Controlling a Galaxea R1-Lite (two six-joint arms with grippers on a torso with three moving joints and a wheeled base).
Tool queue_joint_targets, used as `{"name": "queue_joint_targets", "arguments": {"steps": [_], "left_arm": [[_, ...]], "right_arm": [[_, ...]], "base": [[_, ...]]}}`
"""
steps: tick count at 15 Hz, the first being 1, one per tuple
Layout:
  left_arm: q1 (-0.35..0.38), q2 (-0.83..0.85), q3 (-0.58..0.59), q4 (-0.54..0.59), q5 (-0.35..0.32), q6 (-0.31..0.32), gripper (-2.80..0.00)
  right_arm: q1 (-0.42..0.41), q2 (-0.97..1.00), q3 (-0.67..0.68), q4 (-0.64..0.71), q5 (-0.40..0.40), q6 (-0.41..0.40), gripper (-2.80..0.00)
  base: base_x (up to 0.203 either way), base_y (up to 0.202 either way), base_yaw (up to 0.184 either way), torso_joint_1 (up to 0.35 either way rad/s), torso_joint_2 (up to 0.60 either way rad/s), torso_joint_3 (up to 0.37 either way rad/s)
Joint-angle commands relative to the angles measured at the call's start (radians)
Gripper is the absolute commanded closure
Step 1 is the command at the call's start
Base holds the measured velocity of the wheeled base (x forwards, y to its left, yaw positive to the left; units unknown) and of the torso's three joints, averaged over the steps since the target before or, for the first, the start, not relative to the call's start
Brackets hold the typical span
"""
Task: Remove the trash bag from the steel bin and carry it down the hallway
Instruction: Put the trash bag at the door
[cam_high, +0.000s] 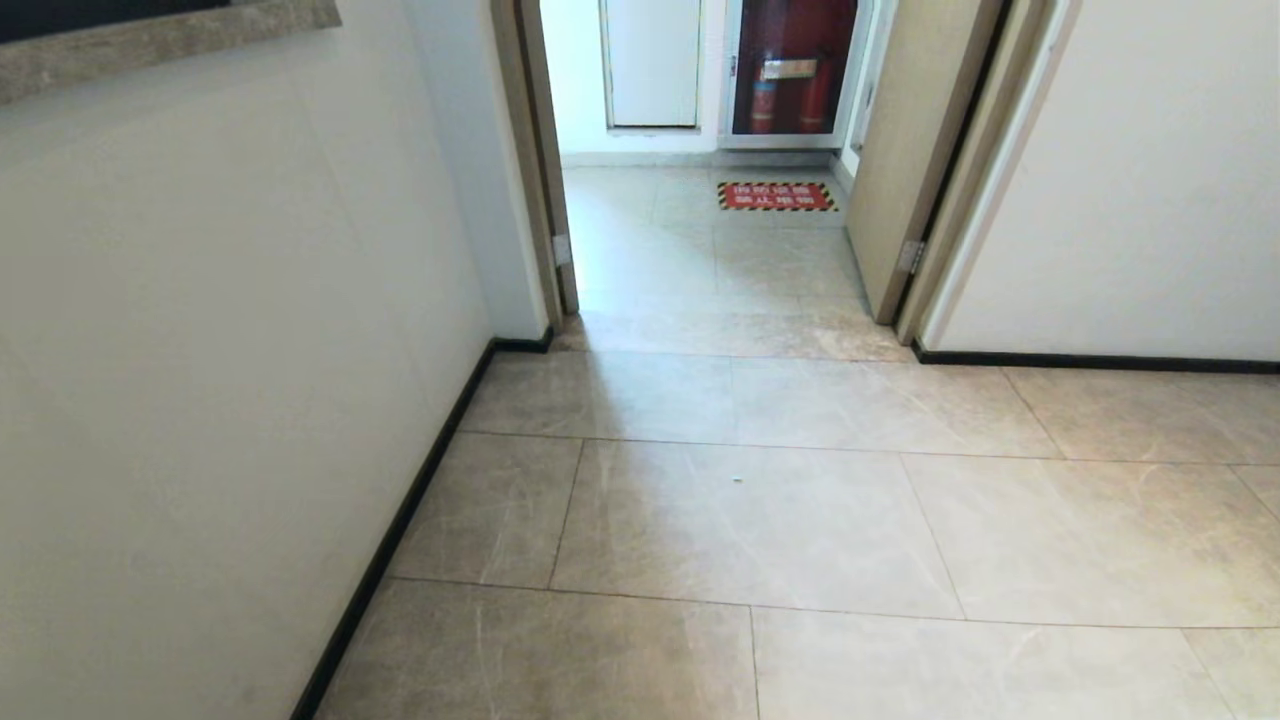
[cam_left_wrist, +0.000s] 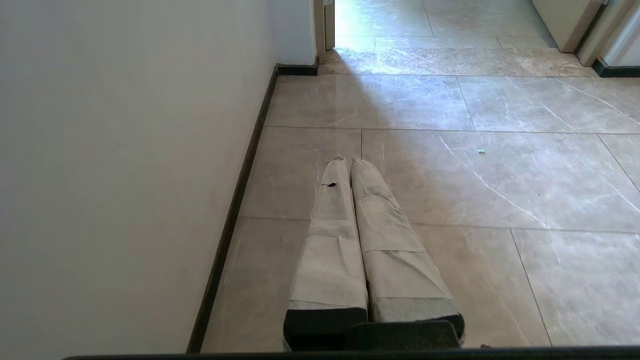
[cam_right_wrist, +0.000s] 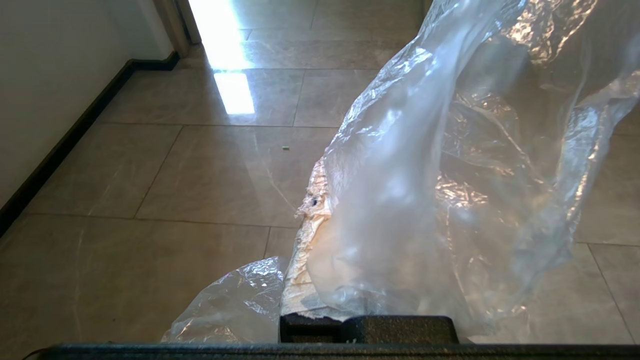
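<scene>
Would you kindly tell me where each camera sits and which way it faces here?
Head view: on the robot's head, looking down the hallway floor toward an open doorway; no arm shows.
Left wrist view: behind the left gripper, fingers together, empty, facing the floor by the wall.
Right wrist view: behind the right gripper, shut on the trash bag.
All three share the small green speck.
</scene>
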Motion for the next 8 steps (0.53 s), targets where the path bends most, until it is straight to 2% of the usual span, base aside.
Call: {"name": "queue_joint_targets", "arguments": {"steps": [1,8], "left_arm": [[0.000,-0.001,0.001,0.000,0.000,0.000,0.00],[0.000,-0.001,0.000,0.000,0.000,0.001,0.00]], "right_arm": [[0.000,0.001,0.002,0.000,0.000,0.000,0.00],[0.000,0.001,0.002,0.000,0.000,0.000,0.00]], "base": [[0.192,0.000,0.000,0.002,0.00,0.007],[0.196,0.000,0.001,0.003,0.00,0.003]]}}
